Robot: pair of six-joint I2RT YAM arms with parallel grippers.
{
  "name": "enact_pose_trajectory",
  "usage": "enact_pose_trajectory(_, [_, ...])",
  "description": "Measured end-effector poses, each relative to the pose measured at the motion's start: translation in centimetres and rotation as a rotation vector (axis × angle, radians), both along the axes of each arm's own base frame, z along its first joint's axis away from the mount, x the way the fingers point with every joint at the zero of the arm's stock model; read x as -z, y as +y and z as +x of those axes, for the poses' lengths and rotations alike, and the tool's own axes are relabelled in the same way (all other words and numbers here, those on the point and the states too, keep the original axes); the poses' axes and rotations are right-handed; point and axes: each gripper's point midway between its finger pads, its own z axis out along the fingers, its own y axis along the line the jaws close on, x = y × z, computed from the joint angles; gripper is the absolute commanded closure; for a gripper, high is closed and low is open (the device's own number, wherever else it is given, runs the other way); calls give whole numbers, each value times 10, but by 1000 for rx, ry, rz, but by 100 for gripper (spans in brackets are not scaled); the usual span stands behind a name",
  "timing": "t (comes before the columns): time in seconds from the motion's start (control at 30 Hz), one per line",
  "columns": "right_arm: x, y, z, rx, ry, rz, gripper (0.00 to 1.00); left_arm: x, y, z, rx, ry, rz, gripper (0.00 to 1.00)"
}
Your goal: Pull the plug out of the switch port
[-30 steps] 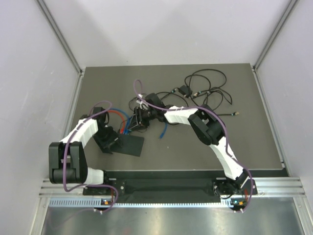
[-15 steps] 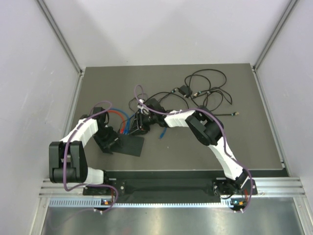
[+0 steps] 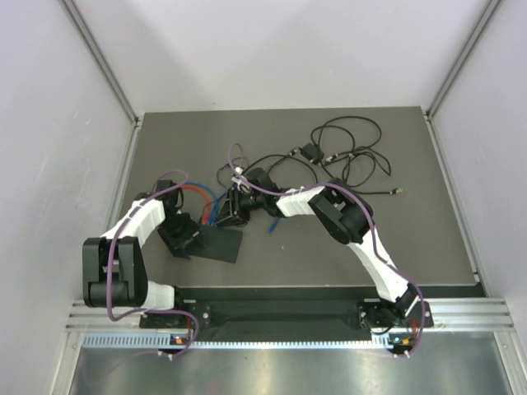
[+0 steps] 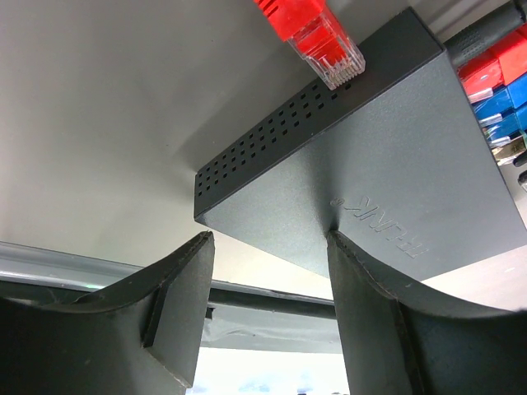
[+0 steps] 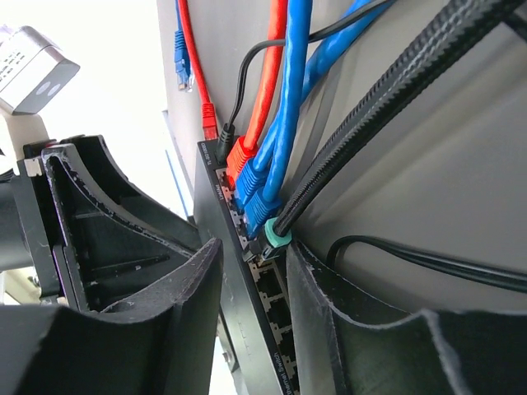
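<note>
Since the switch (image 4: 395,164) would probably slide, we straddle it with the left pincer (image 4: 269,239) (can't tell if clenched), right pincer (image 5: 255,245) closing around the teal plug (image 5: 274,237).

Finishes recorded
Switch box (image 4: 395,173) is judged matt black, possibly metal; red plug (image 4: 317,37) glossy plastic; cable sleeve (image 5: 387,107) coarsely braided.

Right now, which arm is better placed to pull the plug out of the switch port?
Right. The right end effector brackets the plugs at the port row; the left end effector holds a far corner of the switch box.
</note>
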Motion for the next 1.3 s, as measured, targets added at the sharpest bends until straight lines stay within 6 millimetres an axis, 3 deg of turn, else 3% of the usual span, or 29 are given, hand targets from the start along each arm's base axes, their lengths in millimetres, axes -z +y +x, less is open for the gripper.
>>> enact_pose_trajectory(0.33, [3, -1, 0, -14, -29, -1, 66, 0, 0, 0, 0, 1, -3, 38])
enact_pose_trajectory(0.57, [7, -2, 0, -17, -51, -16, 77, 0, 0, 0, 3, 0, -3, 38])
enact_pose_trajectory(0.6, [7, -2, 0, -18, -54, -17, 84, 0, 0, 0, 3, 0, -3, 38])
enact_pose_trajectory(0.67, [8, -1, 0, -20, -57, -28, 87, 0, 0, 0, 4, 0, -4, 38])
enact_pose_trajectory(0.7, [8, -1, 0, -21, -58, -32, 100, 0, 0, 0, 4, 0, -4, 38])
enact_pose_trajectory(1.07, [8, 2, 3, 86, -268, -103, 100, 1, 2, -1, -4, 20, 8, 36])
enact_pose_trajectory(1.3, [4, 2, 6, 99, -220, -36, 100, 1, 2, -1, -11, 68, 12, 34])
